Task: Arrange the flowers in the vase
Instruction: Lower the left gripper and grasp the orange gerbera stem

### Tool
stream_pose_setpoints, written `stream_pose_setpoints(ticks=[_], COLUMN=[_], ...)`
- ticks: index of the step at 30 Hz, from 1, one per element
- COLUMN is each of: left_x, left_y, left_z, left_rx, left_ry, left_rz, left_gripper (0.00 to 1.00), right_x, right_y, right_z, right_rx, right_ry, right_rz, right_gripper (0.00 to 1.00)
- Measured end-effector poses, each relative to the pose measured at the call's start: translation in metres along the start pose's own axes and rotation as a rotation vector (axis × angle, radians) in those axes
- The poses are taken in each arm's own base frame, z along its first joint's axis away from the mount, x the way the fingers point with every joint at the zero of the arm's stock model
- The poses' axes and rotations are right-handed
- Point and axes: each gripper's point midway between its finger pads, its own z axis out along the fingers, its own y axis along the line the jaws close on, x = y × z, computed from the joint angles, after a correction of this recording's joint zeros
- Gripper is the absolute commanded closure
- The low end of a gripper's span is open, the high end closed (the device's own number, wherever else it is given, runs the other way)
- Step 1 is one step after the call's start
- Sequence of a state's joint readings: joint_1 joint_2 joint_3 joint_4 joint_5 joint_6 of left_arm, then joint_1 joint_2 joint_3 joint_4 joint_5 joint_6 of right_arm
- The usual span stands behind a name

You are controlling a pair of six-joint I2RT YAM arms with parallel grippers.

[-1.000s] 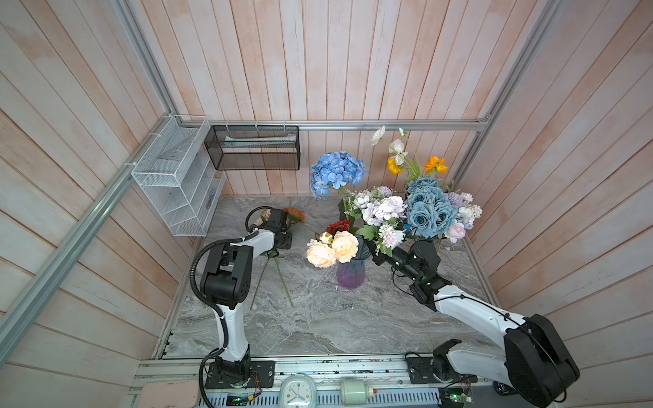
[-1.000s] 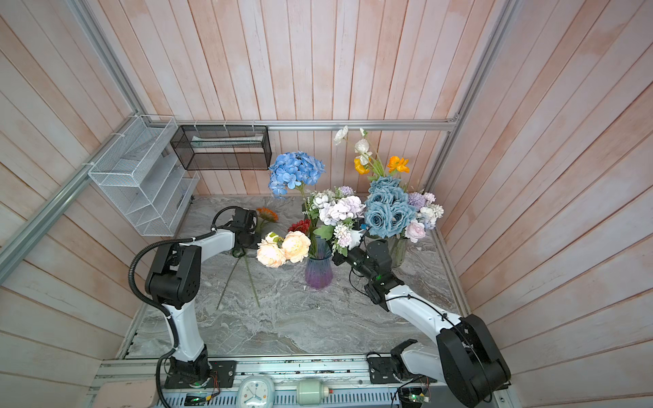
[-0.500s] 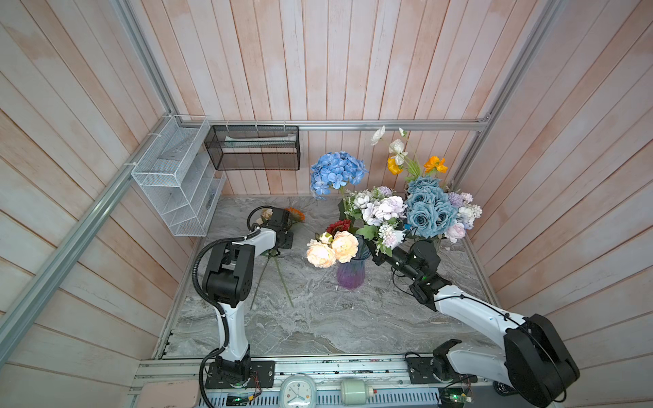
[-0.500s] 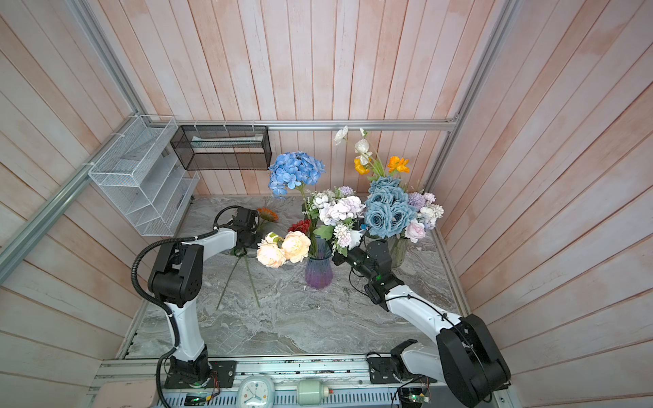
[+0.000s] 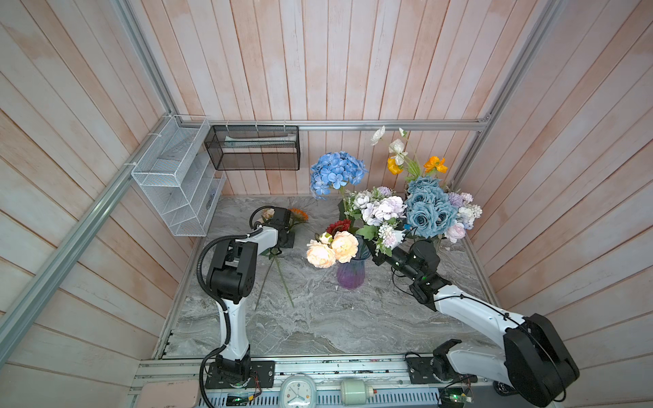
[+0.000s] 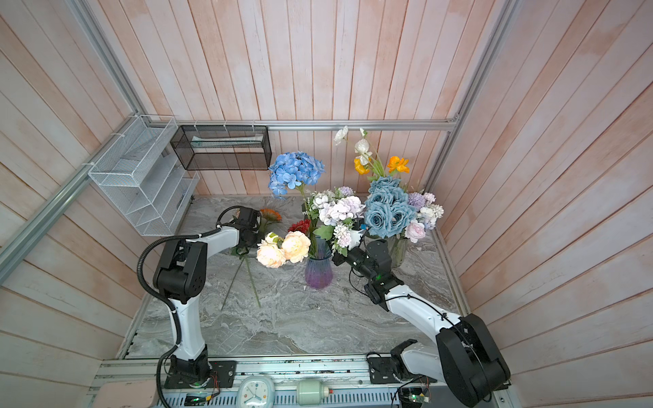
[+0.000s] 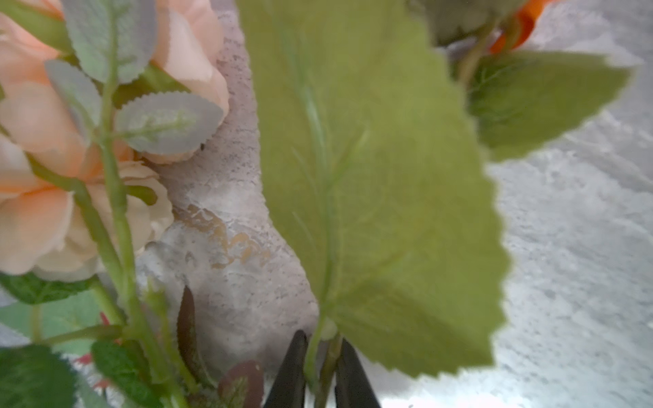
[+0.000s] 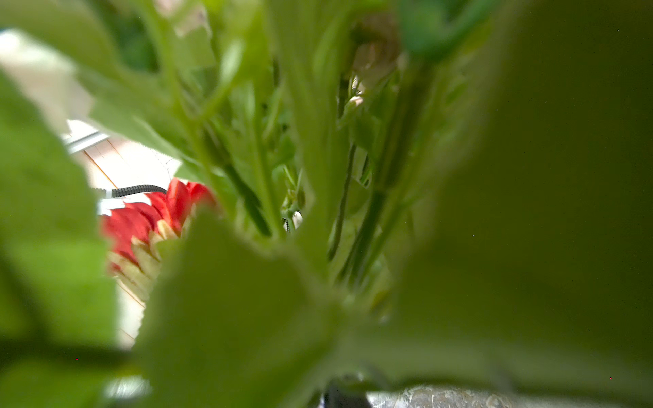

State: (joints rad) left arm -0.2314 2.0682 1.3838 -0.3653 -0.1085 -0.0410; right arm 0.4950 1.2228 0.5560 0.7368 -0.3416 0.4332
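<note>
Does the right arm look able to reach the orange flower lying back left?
Probably not: the filled purple vase stands between the right gripper and the orange flower, with the left gripper gripping a stem beside it.

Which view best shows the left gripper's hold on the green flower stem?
The left wrist view: the left gripper pinches the green flower stem just below a large leaf. In both top views the left arm covers that contact. The right wrist view shows mostly blurred foliage.
</note>
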Motion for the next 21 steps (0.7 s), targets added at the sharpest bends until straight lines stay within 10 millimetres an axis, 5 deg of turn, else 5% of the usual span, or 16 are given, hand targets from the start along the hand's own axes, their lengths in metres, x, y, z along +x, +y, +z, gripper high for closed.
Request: stream_pose_setpoints(ticks=[5, 11, 21], left_x=[0.000, -0.003, -0.042], left_y=[-0.001, -0.006, -0.026], left_z=[-0.001, -0.009, -0.082], left_rx=[0.008, 0.039, 0.214], left_ry=[0.000, -0.015, -0.224], left_rz=[-0.013, -0.032, -0.147], left_gripper=[1.00, 1.00, 1.00], right_x=[0.000, 0.000, -0.002], right_y=[0.000, 0.000, -0.001], right_z=[0.000, 0.000, 0.005], right_rx=[0.000, 0.000, 0.002], right_ry=[0.000, 0.001, 0.004], right_rz=[-0.007, -0.010, -0.013], right_gripper=[0.87, 0.87, 0.87])
